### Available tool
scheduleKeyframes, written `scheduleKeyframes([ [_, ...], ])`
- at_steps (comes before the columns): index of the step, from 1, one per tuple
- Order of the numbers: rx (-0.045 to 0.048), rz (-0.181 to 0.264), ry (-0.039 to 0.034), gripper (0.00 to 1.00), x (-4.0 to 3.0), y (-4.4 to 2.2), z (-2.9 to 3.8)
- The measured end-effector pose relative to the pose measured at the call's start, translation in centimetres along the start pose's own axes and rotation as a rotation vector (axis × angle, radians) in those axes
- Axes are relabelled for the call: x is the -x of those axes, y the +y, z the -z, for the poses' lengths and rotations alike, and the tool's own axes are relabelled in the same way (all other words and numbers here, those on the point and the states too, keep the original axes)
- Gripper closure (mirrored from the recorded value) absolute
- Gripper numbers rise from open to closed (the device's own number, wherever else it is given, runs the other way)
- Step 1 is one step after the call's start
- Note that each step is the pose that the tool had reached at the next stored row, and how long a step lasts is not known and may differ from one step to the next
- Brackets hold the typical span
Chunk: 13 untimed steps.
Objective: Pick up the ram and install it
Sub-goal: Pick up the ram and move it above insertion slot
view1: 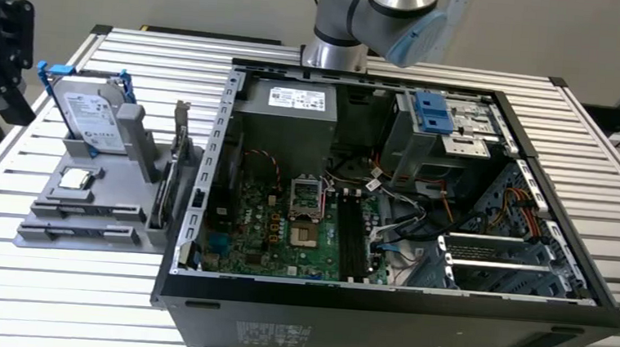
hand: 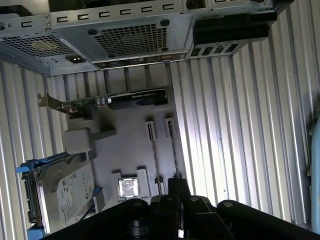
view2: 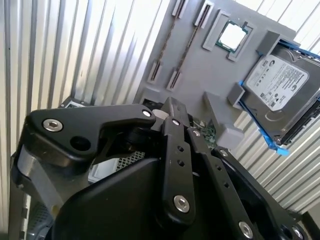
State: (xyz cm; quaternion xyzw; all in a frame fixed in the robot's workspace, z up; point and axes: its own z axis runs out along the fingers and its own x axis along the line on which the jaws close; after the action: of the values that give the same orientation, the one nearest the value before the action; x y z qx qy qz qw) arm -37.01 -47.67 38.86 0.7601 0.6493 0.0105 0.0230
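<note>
Two thin dark ram sticks stand on edge in the slots of a grey holder [hand: 125, 145]; in both wrist views one ram [hand: 173, 152] [view2: 190, 45] runs between small grey end clips. My gripper [hand: 177, 184] [view2: 170, 106] hangs above the holder, apart from the sticks, near one end of them. Its black fingers are shut together with nothing between them. In the exterior view the arm [view1: 376, 14] rises behind the open computer case [view1: 389, 302], whose long black memory slots [view1: 355, 234] lie beside the processor socket.
On the grey holder [view1: 77, 231] also sit a silver hard drive in a blue bracket [view1: 91, 113] [hand: 70, 192] [view2: 280, 82], a processor chip [view1: 75, 177] [hand: 128, 187] [view2: 232, 36] and an upright expansion card [hand: 120, 99]. The ribbed metal table [view1: 19, 276] surrounds everything.
</note>
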Motion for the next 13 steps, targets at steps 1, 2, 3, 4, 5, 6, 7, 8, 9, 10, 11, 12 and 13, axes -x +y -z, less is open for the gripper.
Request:
scheduleKeyframes([
  [1, -0.0001, -0.009, -0.0005, 1.0, 0.0, 0.0, 0.0],
  [2, -0.0003, -0.016, -0.0008, 1.0, 0.0, -0.01, 0.01],
  [3, -0.0003, -0.017, -0.0009, 1.0, 0.0, -0.02, 0.01],
  [4, -0.0003, -0.017, -0.0009, 1.0, 0.0, -0.02, 0.01],
  [5, -0.0003, -0.016, -0.001, 1.0, 0.0, -0.02, 0.01],
  [6, -0.0001, -0.01, -0.0007, 1.0, 0.0, -0.02, 0.01],
  [7, 0.0, 0.0, -0.0001, 1.0, 0.0, -0.03, 0.0],
  [8, 0.0002, 0.013, 0.0006, 1.0, 0.0, -0.03, 0.0],
  [9, 0.0004, 0.028, 0.0013, 1.0, 0.0, -0.04, -0.01],
  [10, 0.0006, 0.043, 0.002, 1.0, -0.01, -0.04, -0.02],
  [11, 0.0007, 0.059, 0.0027, 1.0, -0.01, -0.04, -0.02],
  [12, 0.001, 0.073, 0.0035, 1.0, -0.02, -0.05, -0.04],
  [13, 0.0011, 0.087, 0.0041, 1.0, -0.02, -0.05, -0.05],
])
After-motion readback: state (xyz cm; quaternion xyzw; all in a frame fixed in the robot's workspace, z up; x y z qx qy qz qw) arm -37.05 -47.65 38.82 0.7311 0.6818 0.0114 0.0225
